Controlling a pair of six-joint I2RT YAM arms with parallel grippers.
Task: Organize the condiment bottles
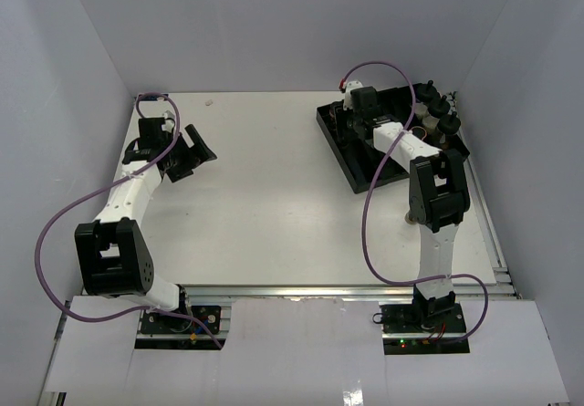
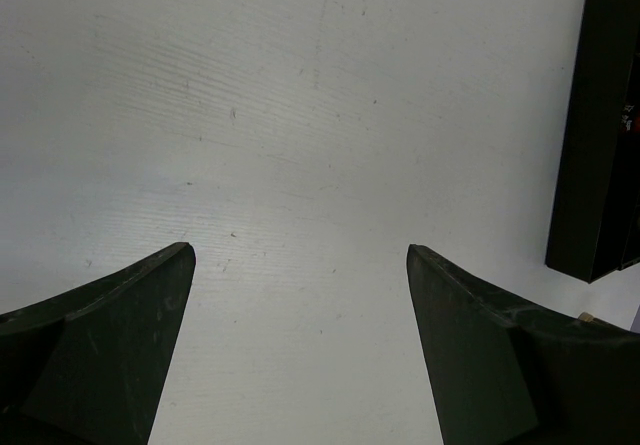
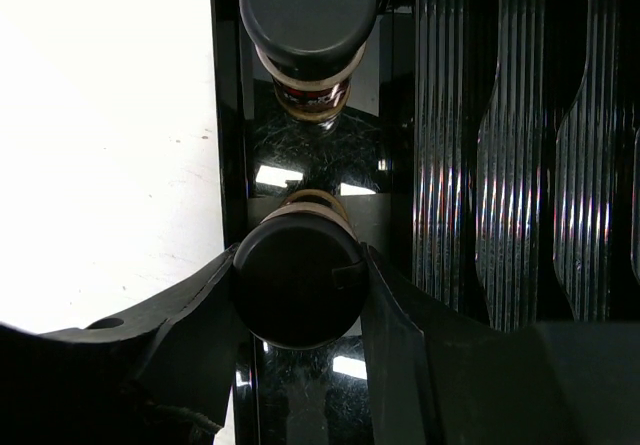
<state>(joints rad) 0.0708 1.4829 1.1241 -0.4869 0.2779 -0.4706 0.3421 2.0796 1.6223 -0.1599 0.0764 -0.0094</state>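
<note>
Seen from overhead, my right arm (image 1: pixel 429 178) lies across the black tray (image 1: pixel 339 143) at the far right of the surface (image 1: pixel 274 196). From up there I cannot see what sits under the wrist.

The right wrist camera shows it. The right fingers (image 3: pixel 190 315) press against both sides of the black cap of the gripped bottle (image 3: pixel 297 280). This bottle stands in the tray's edge channel, right beside the bare surface. Its cap hides its contents, and only a pale rim shows behind it.

A second bottle (image 3: pixel 308 25) stands farther along the same channel, apart from the first, with its cap cut off by the frame's top edge. Below the cap I can see a band of dark reddish-brown. Ribbed slots (image 3: pixel 510 165) run alongside the channel.

A cluster of black-capped bottles (image 1: pixel 442 108) stands inside the tray at its far right corner, near the wall. They are too small for me to read their contents, and the arm keeps me from counting them with confidence.

The left fingers (image 2: pixel 110 325) are spread wide with nothing between them. They hang over bare surface at the left, well apart from the tray. A small tan object (image 2: pixel 585 316) shows below the tray's corner in the left wrist view. I cannot tell what it is.
</note>
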